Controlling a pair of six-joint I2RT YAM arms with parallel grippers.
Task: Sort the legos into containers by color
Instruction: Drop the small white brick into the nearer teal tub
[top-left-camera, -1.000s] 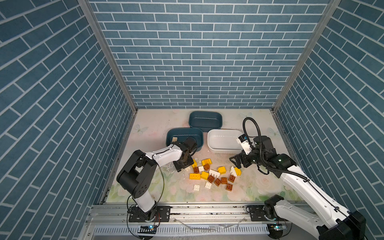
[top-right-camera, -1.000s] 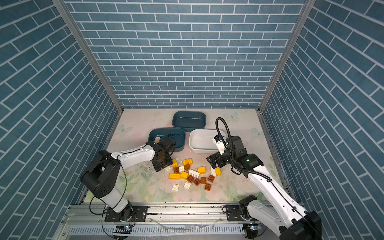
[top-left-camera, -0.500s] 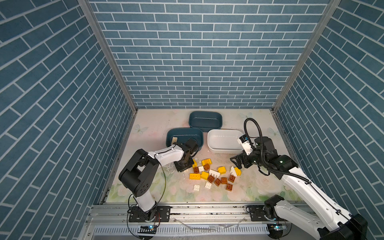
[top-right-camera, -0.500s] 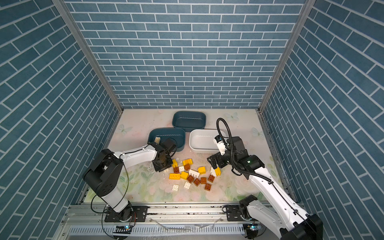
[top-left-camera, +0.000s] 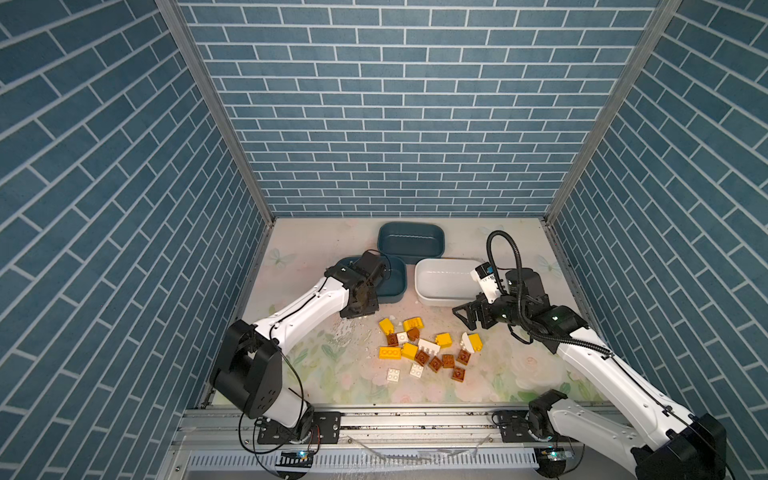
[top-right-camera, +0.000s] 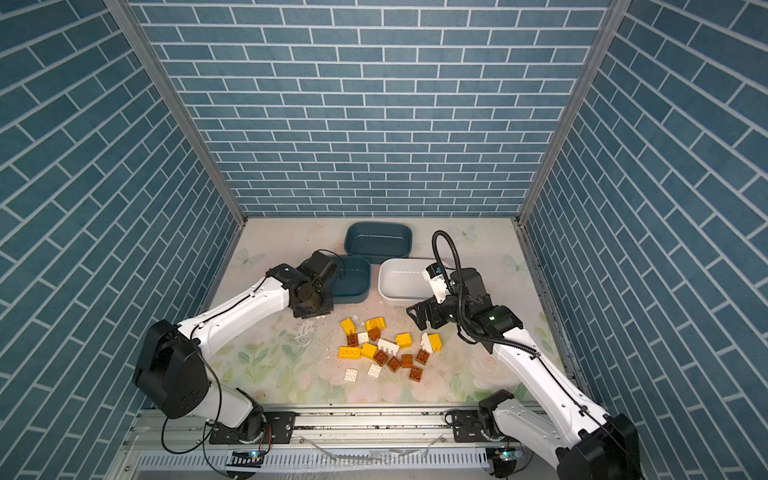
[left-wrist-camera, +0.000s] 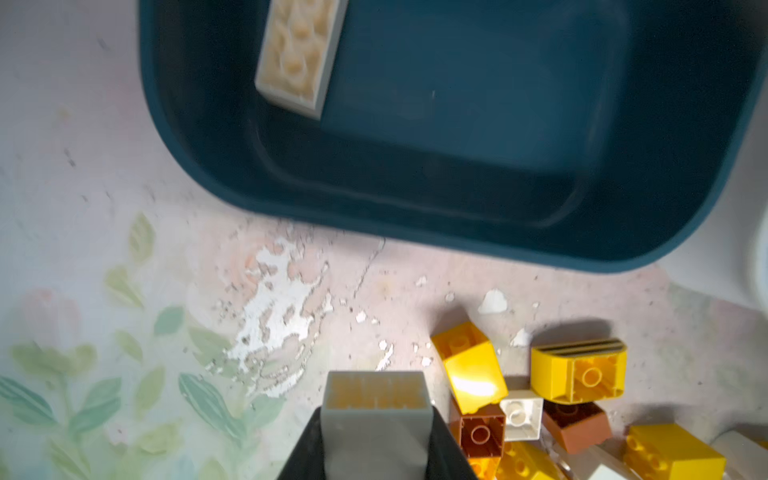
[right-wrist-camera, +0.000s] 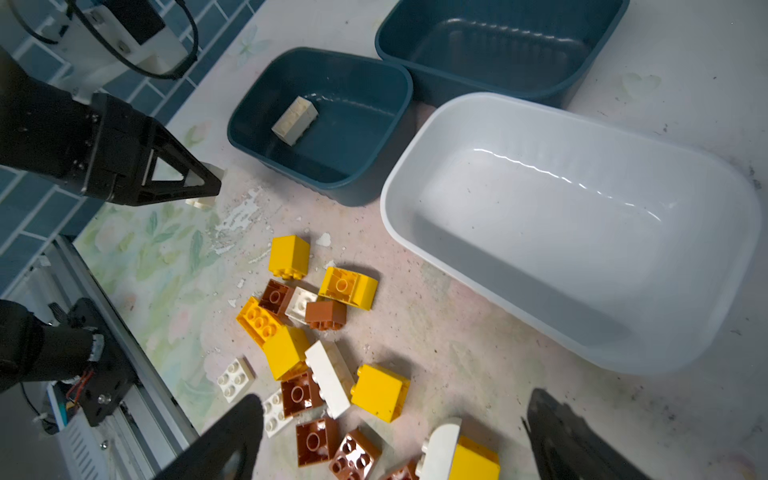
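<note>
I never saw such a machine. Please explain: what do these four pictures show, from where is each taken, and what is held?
These are two robot arms at a table. Two pictures look down from above, nearly the same view; two come from cameras on the arms' wrists. On the table lie a pile of yellow, brown and white toy bricks and three tubs. The near blue tub holds one long cream brick; the far blue tub and white tub look empty. The left gripper is shut on a pale brick. The right gripper hangs open by the pile, holding nothing.
</note>
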